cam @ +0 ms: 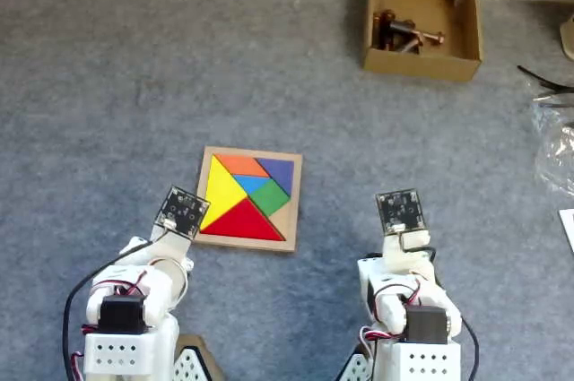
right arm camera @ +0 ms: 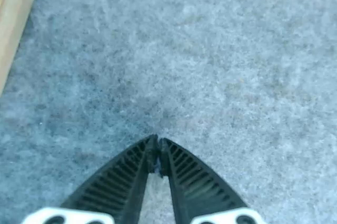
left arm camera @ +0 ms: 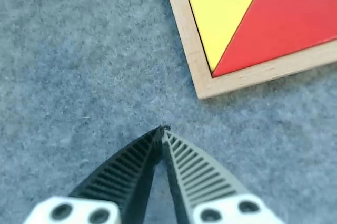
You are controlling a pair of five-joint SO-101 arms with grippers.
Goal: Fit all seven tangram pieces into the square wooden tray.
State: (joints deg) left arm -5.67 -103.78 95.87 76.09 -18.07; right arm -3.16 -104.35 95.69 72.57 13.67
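The grey-covered table [cam: 108, 130] carries the square wooden tray [cam: 295, 202] near its middle, between the two arms and just ahead of them; a cardboard box [cam: 417, 65] sits well apart at the far edge. The tray looks filled except for a triangular gap at its near right corner, the red triangle [cam: 244, 220] and yellow triangle [cam: 221, 188] largest, smaller coloured pieces beyond; I cannot count seven with certainty. I'd judge the pieces light, stiff and smooth-faced, lying flush, so only an exposed edge offers a hold; the tray itself is best taken by its rim. The left end effector [left arm camera: 164, 129] is clenched on nothing just off the tray's near corner; the right end effector [right arm camera: 156, 140] is likewise clenched and empty over bare table.
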